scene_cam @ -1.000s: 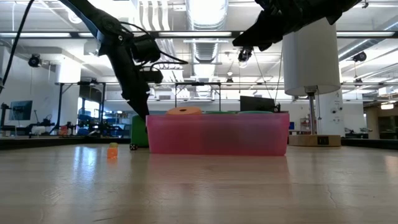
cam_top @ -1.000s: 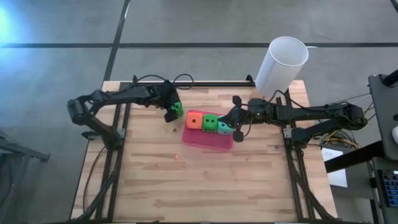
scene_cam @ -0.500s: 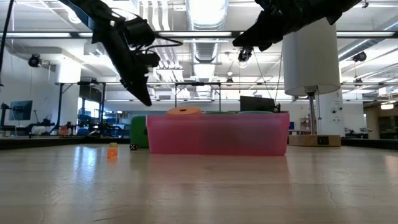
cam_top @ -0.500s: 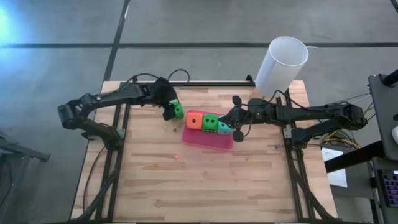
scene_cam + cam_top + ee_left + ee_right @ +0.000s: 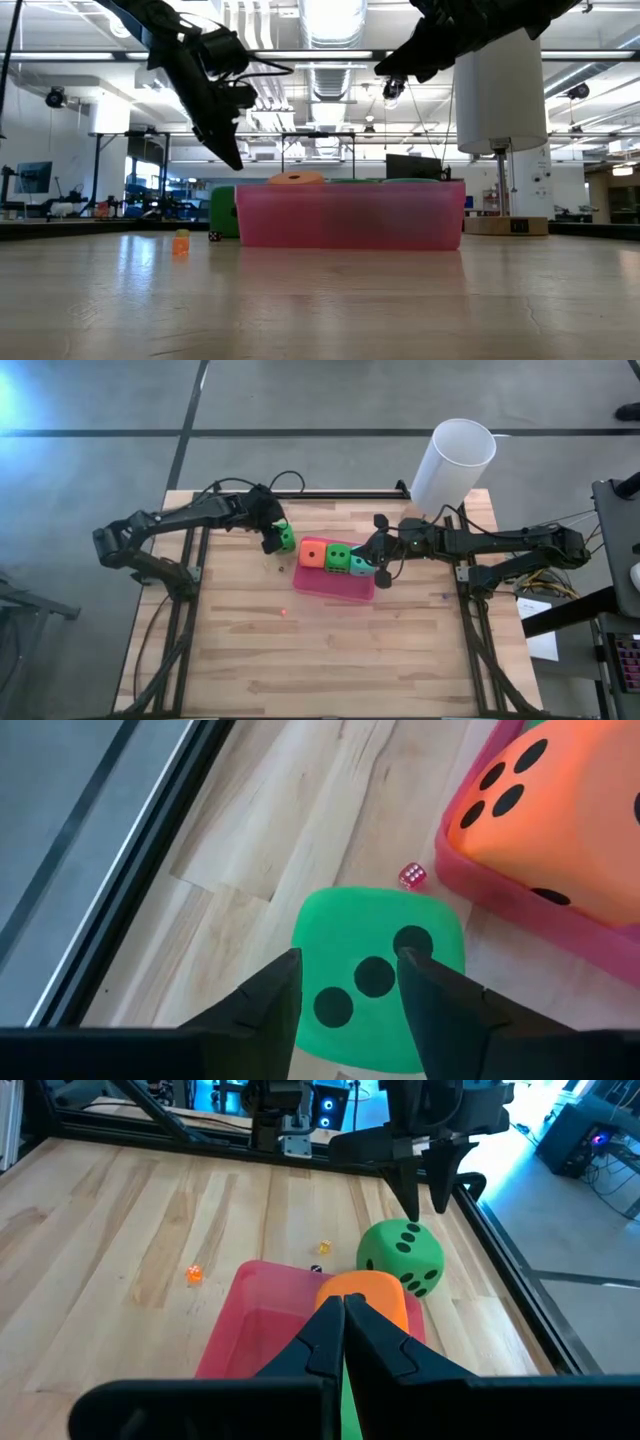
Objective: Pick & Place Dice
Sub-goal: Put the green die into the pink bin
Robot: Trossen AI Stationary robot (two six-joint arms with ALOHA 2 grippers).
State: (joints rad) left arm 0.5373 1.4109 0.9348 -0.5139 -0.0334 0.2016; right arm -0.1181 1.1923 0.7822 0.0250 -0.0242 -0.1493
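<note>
Lifted since before, left hand (image 5: 232, 155) hovers, fingers parted, above green die (image 5: 286, 539).

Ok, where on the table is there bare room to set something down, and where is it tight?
The wide front stretch of the table, below the pink pad, is bare wood. It is crowded at the back: the green die under the left gripper, tiny dice beside the pad, the right gripper over the teal die.
</note>
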